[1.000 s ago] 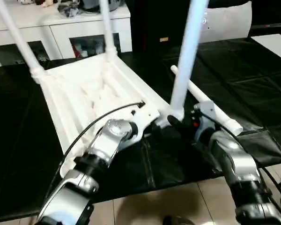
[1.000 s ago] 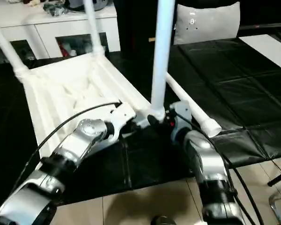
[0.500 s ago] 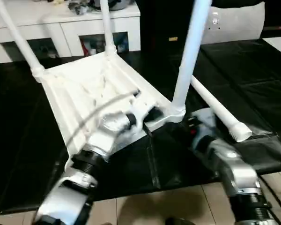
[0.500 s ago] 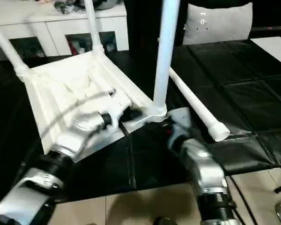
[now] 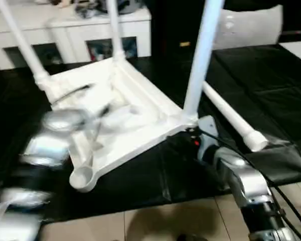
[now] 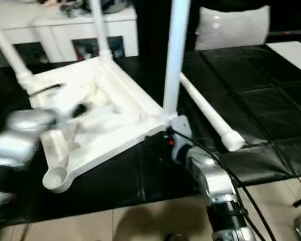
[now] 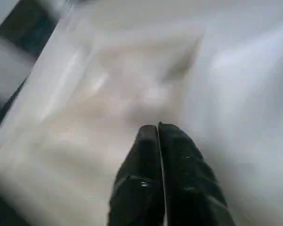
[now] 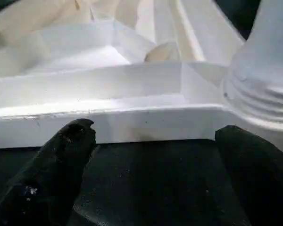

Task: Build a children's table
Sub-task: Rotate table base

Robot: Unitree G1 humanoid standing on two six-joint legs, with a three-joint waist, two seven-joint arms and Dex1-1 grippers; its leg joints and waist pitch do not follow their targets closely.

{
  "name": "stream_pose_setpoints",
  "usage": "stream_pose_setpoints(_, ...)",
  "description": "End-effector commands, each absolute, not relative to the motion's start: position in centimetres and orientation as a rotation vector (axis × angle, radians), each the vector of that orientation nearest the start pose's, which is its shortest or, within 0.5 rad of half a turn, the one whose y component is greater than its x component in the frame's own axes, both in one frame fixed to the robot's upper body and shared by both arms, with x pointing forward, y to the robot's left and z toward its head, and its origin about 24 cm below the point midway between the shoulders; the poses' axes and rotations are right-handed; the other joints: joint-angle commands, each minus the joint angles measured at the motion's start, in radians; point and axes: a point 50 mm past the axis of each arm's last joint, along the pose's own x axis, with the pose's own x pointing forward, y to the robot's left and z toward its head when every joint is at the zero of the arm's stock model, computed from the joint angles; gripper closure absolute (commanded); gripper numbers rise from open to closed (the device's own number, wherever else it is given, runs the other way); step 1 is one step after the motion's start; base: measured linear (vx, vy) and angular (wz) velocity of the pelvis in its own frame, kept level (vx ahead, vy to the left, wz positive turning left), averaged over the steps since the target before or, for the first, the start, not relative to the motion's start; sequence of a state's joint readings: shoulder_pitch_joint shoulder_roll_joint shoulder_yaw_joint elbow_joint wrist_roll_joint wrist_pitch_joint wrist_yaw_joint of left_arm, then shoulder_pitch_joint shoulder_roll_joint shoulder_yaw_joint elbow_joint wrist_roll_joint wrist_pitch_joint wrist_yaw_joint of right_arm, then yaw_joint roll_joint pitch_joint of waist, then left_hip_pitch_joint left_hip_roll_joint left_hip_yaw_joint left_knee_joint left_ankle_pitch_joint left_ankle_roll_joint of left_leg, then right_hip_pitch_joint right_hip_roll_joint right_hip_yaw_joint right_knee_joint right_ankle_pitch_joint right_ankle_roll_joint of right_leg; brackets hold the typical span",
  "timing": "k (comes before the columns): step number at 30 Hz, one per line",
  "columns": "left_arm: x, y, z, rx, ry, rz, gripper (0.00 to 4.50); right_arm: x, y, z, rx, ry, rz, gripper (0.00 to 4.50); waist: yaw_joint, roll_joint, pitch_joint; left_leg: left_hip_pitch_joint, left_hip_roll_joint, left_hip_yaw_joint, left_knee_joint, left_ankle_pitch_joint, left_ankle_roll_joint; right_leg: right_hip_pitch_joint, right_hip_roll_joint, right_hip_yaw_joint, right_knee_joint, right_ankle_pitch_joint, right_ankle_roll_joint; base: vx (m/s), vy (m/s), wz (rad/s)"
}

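Three legs stand in the inverted table top (image 5: 115, 120) on a black-covered work table (image 5: 271, 90); the fourth leg (image 5: 231, 118) lies just beside it. Left end effector (image 7: 159, 136) pinched closed, empty; right end effector (image 8: 155, 155) wide, empty, near the top's edge. Risk: the blurred left arm may knock a seated leg loose. White cabinet (image 5: 90, 35) behind.

Upturned table (image 6: 115, 125), three legs upright

Head eyes look down over the upturned table top (image 5: 140, 120); both wrist cameras face its underside closely.
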State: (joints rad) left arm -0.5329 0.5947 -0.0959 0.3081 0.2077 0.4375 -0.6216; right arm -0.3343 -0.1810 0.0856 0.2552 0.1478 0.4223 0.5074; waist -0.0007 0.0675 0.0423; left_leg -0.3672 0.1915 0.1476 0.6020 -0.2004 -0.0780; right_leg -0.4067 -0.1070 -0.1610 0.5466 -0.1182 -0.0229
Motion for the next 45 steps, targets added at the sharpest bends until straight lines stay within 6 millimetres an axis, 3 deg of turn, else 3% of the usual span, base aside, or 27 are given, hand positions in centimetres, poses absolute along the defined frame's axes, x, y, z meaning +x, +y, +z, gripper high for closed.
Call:
stream_pose_setpoints(1, 33.3, 25.2, 10.8, 0.763, 0.479, -0.332, 4.43, 30.6, -12.1, 4.0, -0.015, 0.361, 0.632, 0.0, 0.0, 0.002, -0.064, 0.01, 0.029, -0.007, -0.076, -0.257, 0.054, 0.056, -0.046, 0.052, -0.057, -0.407, -0.11, 0.0, 0.0, 0.0)
stream_pose_setpoints(3, 33.0, 26.0, 10.8, 0.792, 0.504, -0.312, 4.43, 30.8, -12.0, 4.0, -0.016, 0.36, 0.638, 0.0, 0.007, 0.004, -0.065, 0.013, 0.031, -0.006, -0.077, -0.258, 0.049, 0.054, -0.046, 0.057, -0.054, -0.381, -0.122, 0.0, 0.0, 0.0)
stream_pose_setpoints(5, 32.1, 27.2, 10.4, 0.815, 0.569, -0.306, 4.43, 31.1, -11.5, 4.2, -0.007, 0.358, 0.65, 0.0, 0.008, 0.003, -0.066, 0.007, 0.032, -0.009, -0.08, -0.257, 0.044, 0.059, -0.048, 0.06, -0.045, -0.352, -0.133, 0.0, 0.0, 0.0)
stream_pose_setpoints(6, 31.6, 27.4, 10.1, 0.816, 0.599, -0.323, 4.43, 31.2, -11.3, 4.2, -0.012, 0.361, 0.658, 0.0, 0.003, -0.003, -0.064, 0.003, 0.031, -0.008, -0.083, -0.262, 0.045, 0.06, -0.046, 0.06, -0.045, -0.349, -0.137, 0.0, 0.0, 0.0)
stream_pose_setpoints(8, 31.1, 27.1, 9.6, 0.798, 0.63, -0.366, 4.43, 31.3, -11.0, 4.1, -0.019, 0.365, 0.667, 0.0, 0.003, 0.0, -0.063, 0.006, 0.032, -0.008, -0.082, -0.27, 0.041, 0.059, -0.051, 0.063, -0.044, -0.361, -0.145, 0.0, 0.0, 0.0)
stream_pose_setpoints(10, 30.6, 26.5, 8.8, 0.774, 0.666, -0.43, 4.43, 31.5, -10.8, 4.0, -0.019, 0.368, 0.669, 0.0, 0.005, 0.001, -0.061, 0.011, 0.031, -0.006, -0.082, -0.291, 0.035, 0.055, -0.052, 0.065, -0.049, -0.39, -0.144, 0.0, 0.0, 0.0)
stream_pose_setpoints(19, 27.7, 25.6, 6.5, 0.759, 0.861, -0.656, 4.43, 31.7, -10.6, 3.7, -0.025, 0.395, 0.658, 0.0, 0.0, -0.004, -0.054, 0.01, 0.028, -0.011, -0.082, -0.343, 0.029, 0.052, -0.054, 0.063, -0.061, -0.518, -0.102, 0.0, 0.0, 0.0)
stream_pose_setpoints(21, 26.4, 24.3, 5.9, 0.701, 0.897, -0.824, 4.43, 31.7, -10.7, 3.4, -0.028, 0.398, 0.658, 0.0, -0.008, -0.008, -0.053, 0.005, 0.028, -0.012, -0.083, -0.344, 0.029, 0.054, -0.053, 0.062, -0.06, -0.522, -0.102, 0.0, 0.0, 0.0)
stream_pose_setpoints(25, 25.0, 22.1, 5.5, 0.608, 0.925, -1.029, 4.43, 32.1, -10.7, 3.1, -0.035, 0.409, 0.651, 0.0, -0.018, -0.003, -0.055, 0.006, 0.028, -0.012, -0.083, -0.343, 0.028, 0.054, -0.051, 0.065, -0.052, -0.48, -0.129, 0.0, 0.0, 0.0)
stream_pose_setpoints(29, 24.8, 20.6, 5.6, 0.549, 0.893, -1.132, 4.43, 32.7, -10.5, 3.1, -0.047, 0.408, 0.65, 0.0, -0.024, -0.006, -0.055, 0.006, 0.026, -0.01, -0.081, -0.345, 0.029, 0.057, -0.051, 0.065, -0.052, -0.479, -0.137, 0.0, 0.0, 0.0)
stream_pose_setpoints(31, 24.7, 19.1, 5.9, 0.491, 0.862, -1.193, 4.43, 32.9, -10.5, 3.2, -0.05, 0.408, 0.649, 0.0, -0.025, -0.006, -0.054, 0.007, 0.024, -0.008, -0.079, -0.343, 0.028, 0.057, -0.052, 0.065, -0.054, -0.495, -0.135, 0.0, 0.0, 0.0)
stream_pose_setpoints(32, 24.8, 17.2, 6.4, 0.44, 0.811, -1.26, 4.43, 33.3, -10.4, 3.3, -0.056, 0.406, 0.648, 0.0, -0.027, -0.012, -0.055, 0.008, 0.026, -0.006, -0.079, -0.337, 0.029, 0.056, -0.052, 0.066, -0.055, -0.499, -0.136, 0.0, 0.0, 0.0)
stream_pose_setpoints(33, 24.9, 16.6, 6.6, 0.423, 0.788, -1.283, 4.43, 33.4, -10.4, 3.3, -0.056, 0.405, 0.649, 0.0, -0.024, -0.009, -0.056, 0.009, 0.025, -0.006, -0.077, -0.328, 0.029, 0.059, -0.052, 0.064, -0.054, -0.5, -0.138, 0.0, 0.0, 0.0)
stream_pose_setpoints(35, 25.1, 15.7, 6.9, 0.4, 0.741, -1.313, 4.43, 33.6, -10.2, 3.4, -0.058, 0.401, 0.651, 0.0, -0.025, -0.015, -0.056, 0.004, 0.024, -0.005, -0.076, -0.312, 0.036, 0.061, -0.051, 0.064, -0.055, -0.502, -0.133, 0.0, 0.0, 0.0)
stream_pose_setpoints(39, 26.0, 14.9, 7.2, 0.361, 0.687, -1.324, 4.43, 34.1, -9.8, 3.6, -0.058, 0.392, 0.664, 0.0, -0.035, -0.016, -0.058, 0.002, 0.022, -0.003, -0.072, -0.294, 0.042, 0.061, -0.049, 0.063, -0.054, -0.472, -0.142, 0.0, 0.0, 0.0)
stream_pose_setpoints(45, 27.9, 12.9, 5.7, 0.361, 0.579, -1.257, 4.43, 34.5, -9.6, 3.9, -0.062, 0.367, 0.65, 0.0, -0.046, -0.016, -0.059, 0.002, 0.018, -0.002, -0.067, -0.289, 0.052, 0.062, -0.044, 0.055, -0.063, -0.506, -0.119, 0.0, 0.0, 0.0)
